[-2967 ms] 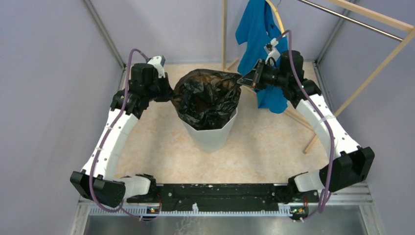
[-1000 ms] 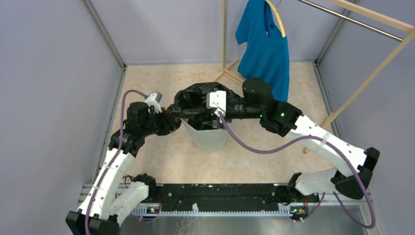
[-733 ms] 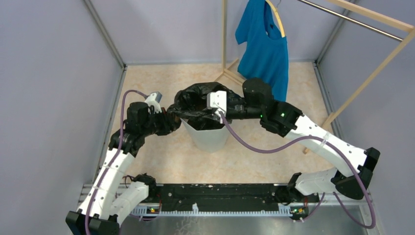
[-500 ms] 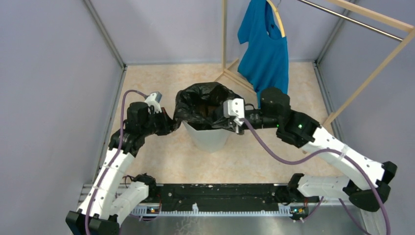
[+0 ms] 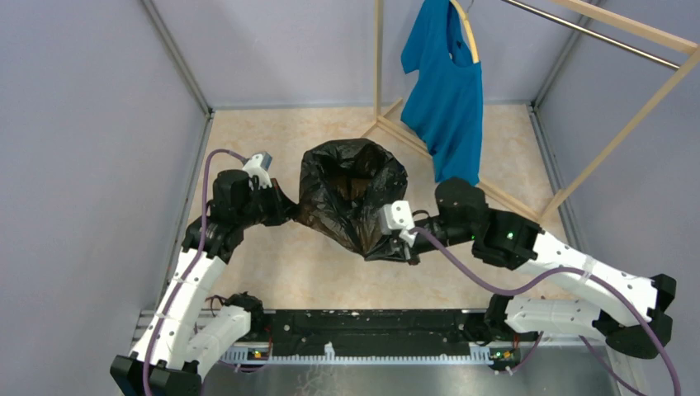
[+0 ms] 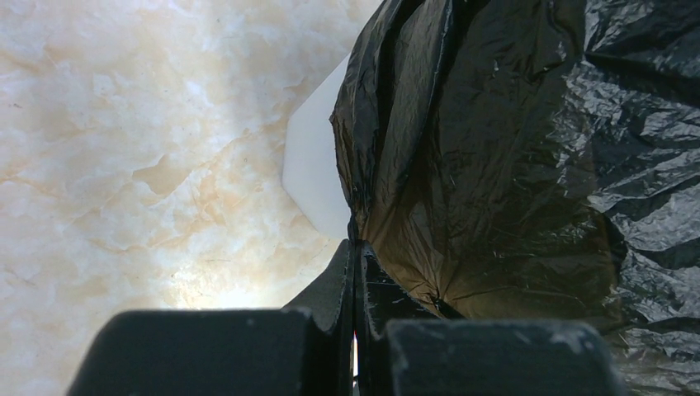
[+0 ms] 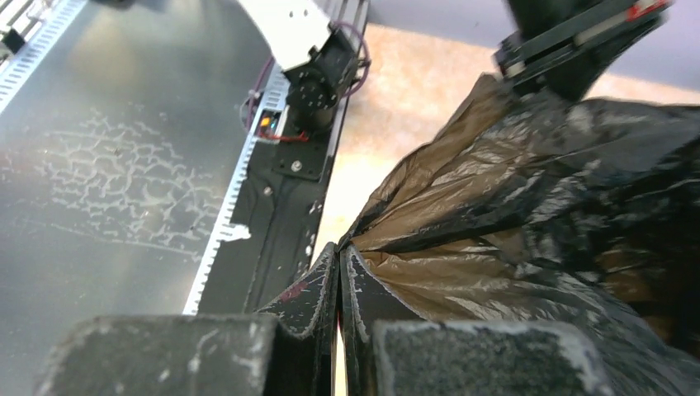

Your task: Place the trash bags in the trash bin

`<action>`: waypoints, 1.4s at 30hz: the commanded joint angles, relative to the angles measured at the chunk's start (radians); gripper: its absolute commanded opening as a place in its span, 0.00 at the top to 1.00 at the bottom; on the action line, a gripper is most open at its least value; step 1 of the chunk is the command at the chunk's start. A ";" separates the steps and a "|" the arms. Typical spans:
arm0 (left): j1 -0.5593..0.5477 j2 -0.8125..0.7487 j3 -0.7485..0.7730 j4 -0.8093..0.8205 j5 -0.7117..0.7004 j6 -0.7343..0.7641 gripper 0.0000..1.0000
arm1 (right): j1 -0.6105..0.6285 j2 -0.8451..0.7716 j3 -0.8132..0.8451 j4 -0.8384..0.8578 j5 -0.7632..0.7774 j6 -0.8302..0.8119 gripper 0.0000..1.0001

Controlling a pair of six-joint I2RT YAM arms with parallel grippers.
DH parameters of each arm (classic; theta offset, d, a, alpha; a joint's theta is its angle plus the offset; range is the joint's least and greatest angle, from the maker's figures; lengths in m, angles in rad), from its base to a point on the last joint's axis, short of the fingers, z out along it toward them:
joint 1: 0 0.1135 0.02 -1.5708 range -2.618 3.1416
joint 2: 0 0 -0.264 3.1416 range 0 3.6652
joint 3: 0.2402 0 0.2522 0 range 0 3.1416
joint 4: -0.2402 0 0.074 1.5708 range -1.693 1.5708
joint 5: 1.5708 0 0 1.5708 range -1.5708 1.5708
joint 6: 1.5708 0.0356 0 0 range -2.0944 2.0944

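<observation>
From above, the bag [image 5: 351, 194] stood open-mouthed between the arms. Lining seemed nearly done, with only letting go left. Left wrist: the left gripper [image 6: 355, 257] was clamped on the bag's edge, just beside the rim of the bin [image 6: 318, 169]. Right wrist: the right gripper [image 7: 338, 262] pinched the bag's near edge.

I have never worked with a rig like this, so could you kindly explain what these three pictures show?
Two robot arms are bolted at a table's near edge. The wide picture looks down from above and behind: left arm, right arm. The other two come from wrist cameras, looking along the jaws. Both pairs of jaws are shut on edges of a crinkled black trash bag, spread over a white bin, mostly hidden. On the marbled table stands a wooden rack holding a blue shirt.
</observation>
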 commanded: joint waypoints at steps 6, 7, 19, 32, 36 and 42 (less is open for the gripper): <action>0.004 0.009 -0.025 0.041 -0.042 -0.040 1.00 | 0.124 0.046 -0.180 0.199 0.291 0.058 1.00; 0.003 0.007 -0.040 0.054 -0.053 -0.054 1.00 | 0.126 0.045 -0.208 0.233 0.321 0.060 1.00; 0.003 0.001 -0.211 0.234 -0.079 -0.191 1.00 | 0.127 0.068 -0.411 0.615 0.447 0.188 0.78; 0.003 0.023 -0.212 0.228 -0.079 -0.155 1.00 | 0.126 -0.327 -0.233 0.004 0.826 0.550 0.12; 0.003 0.022 -0.209 0.218 -0.080 -0.146 1.00 | 0.085 -0.204 -0.132 -0.186 1.092 0.669 0.10; 0.003 0.009 -0.190 0.199 -0.076 -0.153 1.00 | -0.157 -0.121 -0.201 -0.087 0.807 0.475 0.08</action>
